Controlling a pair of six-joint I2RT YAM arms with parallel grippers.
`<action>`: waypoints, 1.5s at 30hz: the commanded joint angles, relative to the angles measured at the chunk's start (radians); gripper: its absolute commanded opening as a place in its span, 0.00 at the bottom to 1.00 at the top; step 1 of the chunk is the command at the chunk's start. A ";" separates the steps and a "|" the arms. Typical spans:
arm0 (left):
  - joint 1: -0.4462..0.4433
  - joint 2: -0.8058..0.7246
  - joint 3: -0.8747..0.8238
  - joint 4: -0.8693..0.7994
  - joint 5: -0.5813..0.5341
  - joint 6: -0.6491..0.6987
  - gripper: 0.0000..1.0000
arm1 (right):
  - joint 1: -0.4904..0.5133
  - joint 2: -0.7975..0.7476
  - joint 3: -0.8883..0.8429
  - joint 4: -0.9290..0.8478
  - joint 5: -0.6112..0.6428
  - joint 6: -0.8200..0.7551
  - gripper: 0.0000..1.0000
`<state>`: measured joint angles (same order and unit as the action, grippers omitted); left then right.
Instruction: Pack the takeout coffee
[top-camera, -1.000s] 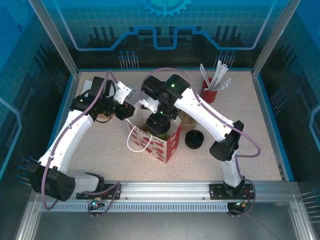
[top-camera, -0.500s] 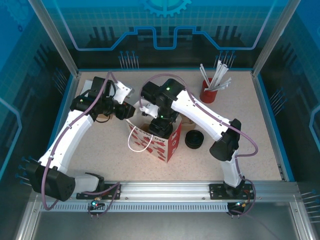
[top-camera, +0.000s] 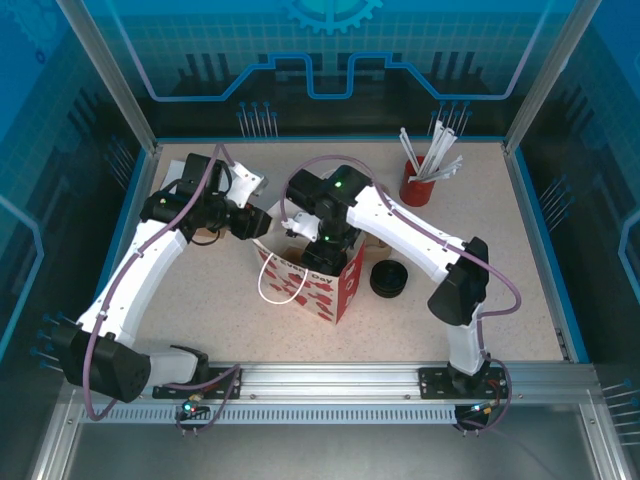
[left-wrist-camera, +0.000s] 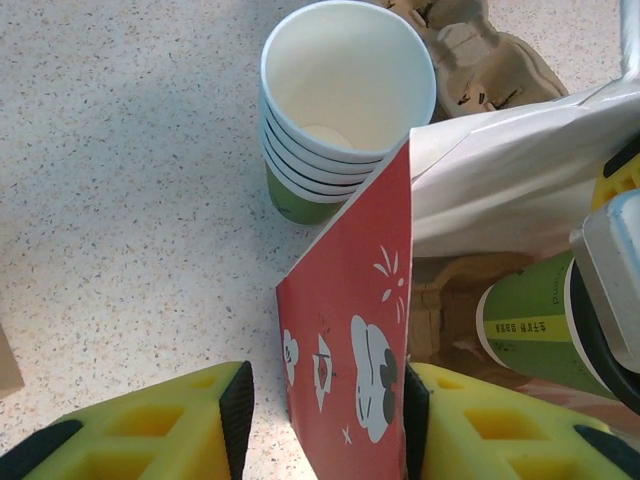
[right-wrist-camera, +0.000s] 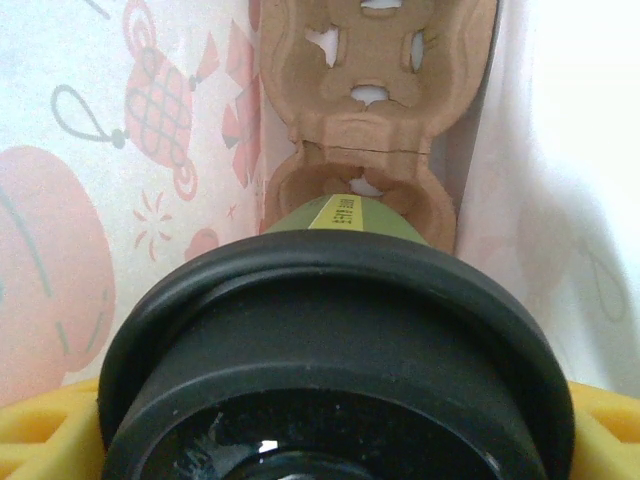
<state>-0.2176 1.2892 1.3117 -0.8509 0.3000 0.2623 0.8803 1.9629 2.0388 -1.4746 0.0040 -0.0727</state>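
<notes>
1. Right hand (right-wrist-camera: 320, 440) is pinching the takeout coffee (right-wrist-camera: 340, 330) at its lid, inside the red bag (left-wrist-camera: 350, 330) standing mid-worktop (top-camera: 200, 300)
2. Cup's long axis is running along the hand; base is pointing at the cardboard carrier (right-wrist-camera: 375, 120) pocket just beyond
3. Left hand (left-wrist-camera: 325, 420) is straddling the bag's edge, spread; one pad clear

Small print on the yellow strip of the takeout coffee (left-wrist-camera: 520, 330) is too blurred to read.

I can't see most of the green cup (right-wrist-camera: 345, 218) behind its black lid (right-wrist-camera: 335, 340), itself cropped at the view's lower edge.
</notes>
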 joint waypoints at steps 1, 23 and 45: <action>0.007 0.013 -0.021 -0.016 -0.033 0.001 0.48 | -0.010 -0.035 -0.021 0.016 0.019 -0.018 0.81; 0.007 0.032 0.001 -0.019 -0.041 -0.005 0.52 | -0.014 -0.080 -0.202 0.148 0.038 -0.058 0.82; 0.008 0.046 0.011 -0.025 -0.039 -0.001 0.55 | -0.032 -0.053 -0.308 0.215 0.017 -0.091 0.82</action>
<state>-0.2176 1.3098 1.3167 -0.8482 0.2813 0.2611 0.8665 1.9106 1.7458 -1.2587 0.0261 -0.1444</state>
